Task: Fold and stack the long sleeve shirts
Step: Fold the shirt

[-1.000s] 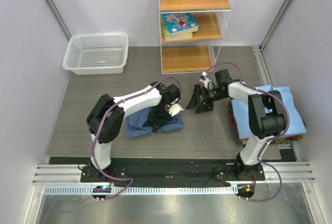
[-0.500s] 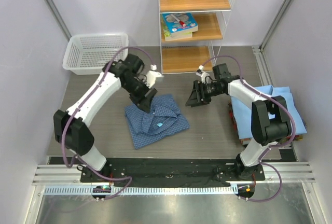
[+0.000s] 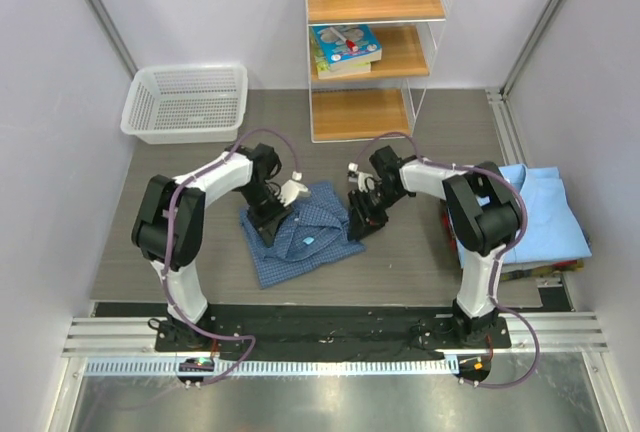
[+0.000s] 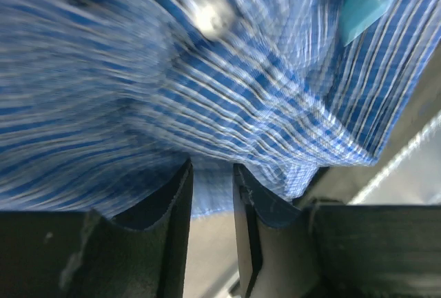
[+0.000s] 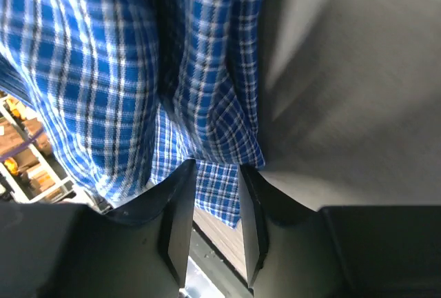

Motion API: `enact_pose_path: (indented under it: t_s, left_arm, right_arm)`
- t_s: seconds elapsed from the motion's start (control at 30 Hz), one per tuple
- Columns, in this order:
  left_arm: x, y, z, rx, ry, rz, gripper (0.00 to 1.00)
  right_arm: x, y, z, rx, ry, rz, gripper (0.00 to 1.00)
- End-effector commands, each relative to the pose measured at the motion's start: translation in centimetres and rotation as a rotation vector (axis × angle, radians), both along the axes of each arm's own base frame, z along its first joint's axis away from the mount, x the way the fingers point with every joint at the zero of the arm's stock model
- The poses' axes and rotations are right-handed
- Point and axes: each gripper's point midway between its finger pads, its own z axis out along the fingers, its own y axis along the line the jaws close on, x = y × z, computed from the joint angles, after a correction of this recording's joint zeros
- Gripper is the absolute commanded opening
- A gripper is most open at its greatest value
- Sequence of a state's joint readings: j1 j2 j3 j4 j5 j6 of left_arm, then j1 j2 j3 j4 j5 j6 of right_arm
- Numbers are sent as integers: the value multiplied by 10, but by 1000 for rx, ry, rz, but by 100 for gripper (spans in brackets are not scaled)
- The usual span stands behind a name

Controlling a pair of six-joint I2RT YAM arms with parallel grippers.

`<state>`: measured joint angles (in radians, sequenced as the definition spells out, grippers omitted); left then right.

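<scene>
Your left gripper (image 4: pixel 212 174) is at one edge of the dark blue fine-checked cloth shirt (image 3: pixel 300 234), with no fabric caught in the narrow gap between its fingers; your right gripper (image 5: pixel 217 174) is at the opposite edge, part open and holding nothing; the shirt lies rumpled between them on the grey wood-grain table (image 3: pixel 400 262); the plain light blue folded shirt (image 3: pixel 545 214) sits well off to the right gripper's right.

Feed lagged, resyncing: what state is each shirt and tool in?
checked shirt, partly folded, rumpled, not gripped
light blue shirt, folded flat at the far right
left tool, nearly shut, empty, at checked shirt's edge
right tool, part open at checked shirt's edge
</scene>
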<state>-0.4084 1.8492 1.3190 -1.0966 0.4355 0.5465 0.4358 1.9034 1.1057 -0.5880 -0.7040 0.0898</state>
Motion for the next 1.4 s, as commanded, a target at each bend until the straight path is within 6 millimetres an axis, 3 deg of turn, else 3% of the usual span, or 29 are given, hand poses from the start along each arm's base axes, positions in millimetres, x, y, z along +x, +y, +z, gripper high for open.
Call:
enact_pose_path:
  t_s: [0.0, 0.07, 0.1, 0.13, 0.17, 0.2, 0.27, 0.3, 0.33, 0.37, 0.43, 0.47, 0.53, 0.57, 0.6, 0.67, 0.73, 0.77, 0.83, 0.87, 0.93, 1.0, 1.13, 1.2, 1.3, 1.37]
  left_arm:
    - [-41, -2, -2, -46, 24, -88, 29]
    - [-67, -8, -6, -48, 58, -128, 26]
    - [-78, -24, -8, -56, 37, -196, 26]
    - [-86, -34, -8, -64, 34, -220, 25]
    - [-92, -46, -6, -75, 33, -220, 25]
    - [-105, -64, -5, -96, 41, -267, 25]
    - [-114, -90, 5, -160, 75, -271, 25]
    - [-112, -105, 18, -204, 74, -285, 25]
    - [-114, -105, 29, -224, 98, -277, 27]
    - [-114, -110, 44, -294, 112, -271, 30]
    - [-86, -102, 77, -386, 29, -187, 37]
    - [-70, -96, 85, -400, -18, -148, 39]
    - [-30, -70, 94, -386, -123, -76, 41]
    - [-31, -55, 91, -338, -107, -83, 41]
    - [-15, -34, 80, -260, -178, -137, 40]
    - [-9, -14, 64, -181, -184, -175, 39]
    - [8, -1, 45, -110, -248, -170, 39]
    - [4, 4, 29, -81, -215, -185, 38]
    - [13, 10, 11, -32, -230, -181, 36]
    - [6, 14, -5, -9, -186, -185, 35]
    - [-4, 12, -20, 19, -147, -194, 31]
    - [-35, 0, -36, 40, -71, -243, 29]
    - [-88, -47, -45, 1, -6, -299, 27]
    - [-100, -76, -37, -68, 2, -297, 29]
    - [-95, -96, -14, -166, 5, -239, 39]
    - [-93, -107, 22, -293, -13, -236, 43]
  right_arm:
    - [75, 2, -32, -142, -197, 2, 37]
    - [103, 16, -30, -140, -260, 16, 36]
    - [130, 32, -14, -118, -339, 25, 36]
    - [139, 40, -16, -114, -368, 54, 36]
    - [143, 58, -6, -72, -401, 88, 37]
    - [161, 74, 17, -25, -479, 105, 39]
    - [172, 88, 46, 30, -555, 133, 48]
    - [181, 86, 62, 23, -606, 138, 51]
    - [185, 79, 88, 26, -659, 135, 57]
    - [186, 71, 99, 17, -684, 134, 60]
    - [185, 39, 108, -18, -689, 88, 63]
    - [180, 28, 132, -13, -725, 68, 64]
    - [154, 12, 121, -22, -639, 43, 64]
    - [139, 11, 123, 4, -611, 44, 64]
    - [111, 13, 118, 47, -543, 58, 63]
    - [76, 15, 100, 83, -400, 35, 61]
    - [56, 21, 92, 126, -313, 30, 60]
    - [44, 18, 79, 118, -241, 3, 59]
    - [35, 20, 66, 131, -183, -8, 59]
    - [30, 18, 59, 127, -155, -19, 59]
    - [31, 21, 55, 133, -141, -26, 59]
    - [39, 20, 52, 115, -144, -46, 58]
    - [49, 27, 42, 113, -97, -76, 58]
    - [60, 31, 33, 107, -91, -82, 56]
    - [73, 40, 23, 93, -84, -88, 47]
    - [90, 44, 21, 80, -151, -63, 42]
